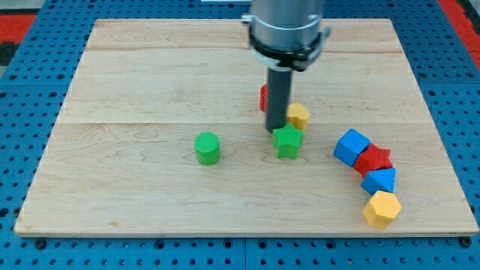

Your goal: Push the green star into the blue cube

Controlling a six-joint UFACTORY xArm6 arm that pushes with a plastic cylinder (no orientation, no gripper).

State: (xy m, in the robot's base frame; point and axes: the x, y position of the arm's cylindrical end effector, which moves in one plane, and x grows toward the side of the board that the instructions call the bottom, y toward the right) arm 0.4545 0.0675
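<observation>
The green star (pixel 287 141) lies on the wooden board (pixel 150 90), a little right of centre. The blue cube (pixel 351 146) sits to its right with a gap between them. My tip (pixel 276 130) is at the star's upper left edge, touching or nearly touching it. The rod hangs straight down from the arm at the view's top.
A green cylinder (pixel 208 148) stands left of the star. A yellow block (pixel 298 115) and a red block (pixel 264 97), partly hidden by the rod, lie just above the star. A red star (pixel 373 160), a blue block (pixel 379 181) and a yellow hexagon (pixel 382 208) curve down from the blue cube.
</observation>
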